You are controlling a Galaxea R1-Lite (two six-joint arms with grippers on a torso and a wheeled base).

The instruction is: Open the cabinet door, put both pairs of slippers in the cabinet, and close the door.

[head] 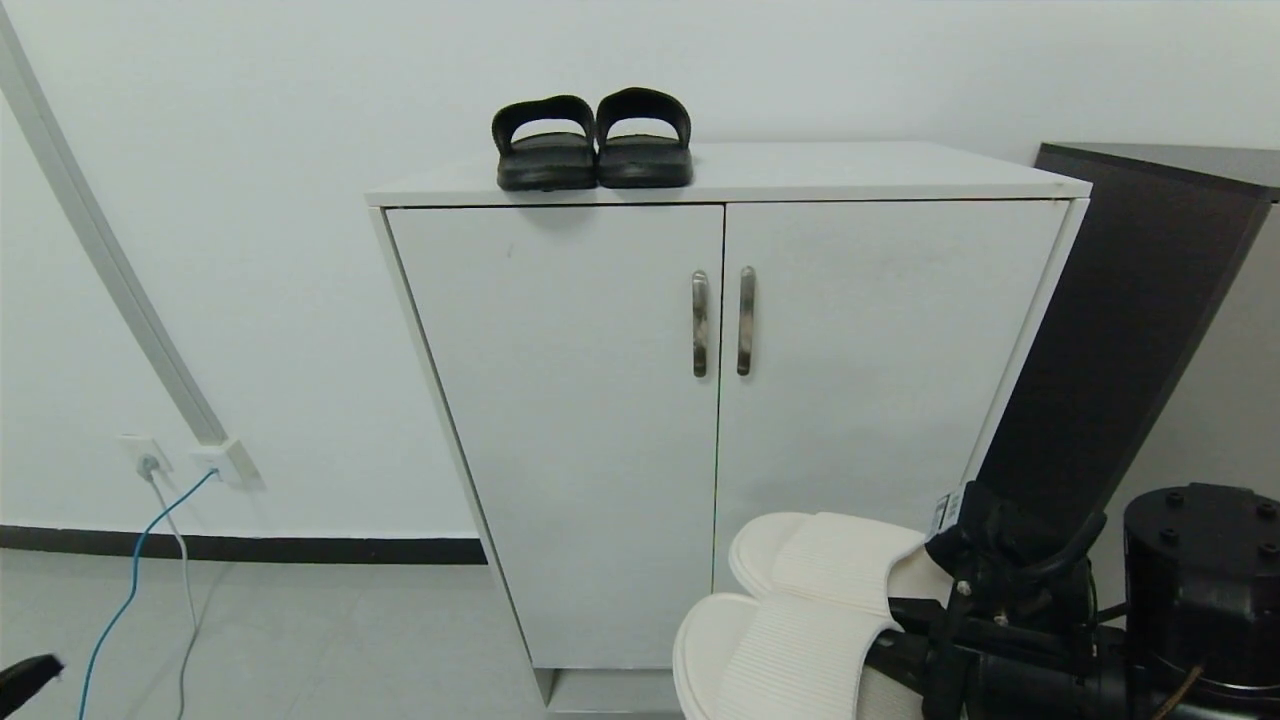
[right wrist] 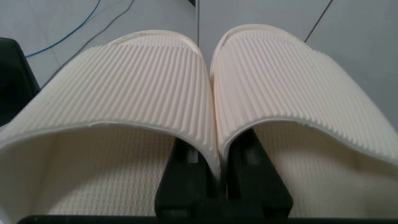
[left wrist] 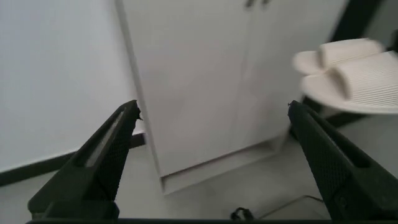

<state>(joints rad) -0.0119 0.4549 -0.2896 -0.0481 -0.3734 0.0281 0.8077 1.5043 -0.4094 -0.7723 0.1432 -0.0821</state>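
A tall white wooden cabinet [head: 880, 170] with two flat doors stands against the white wall. The left door [head: 570, 420] and the right door [head: 880, 380] are both shut. Two thin shiny metal handles [head: 700, 323] stand upright side by side in the middle, one on each door.

A pair of black rubber slippers with wide straps [head: 590, 158] sits on top of the cabinet. They are near its front edge, above the left door, and the two slippers touch each other.

A pair of cream ribbed foam slippers [head: 800, 640] is up off the floor, low down in front of the right door. The right claw [head: 930, 610] holds them. In the right wrist view, one black finger [right wrist: 186, 180] goes under each strap. The two fingers pinch the inner strap sides together (so the cream slippers [right wrist: 143, 81] lie side by side and touch).

The left claw [left wrist: 212, 109] is low down, to the left of the cabinet. Its two black fingers [left wrist: 106, 155] are wide apart with nothing between them. Past them, the left wrist view shows the bottom of the cabinet [left wrist: 199, 81] and the cream slippers [left wrist: 354, 68] farther off.

The floor [head: 300, 640] is grey. A blue cable [head: 130, 560] and a white cable [head: 185, 570] hang from the wall sockets [head: 145, 455]. A dark grey cupboard [head: 1120, 330] stands just beside the cabinet on the right.
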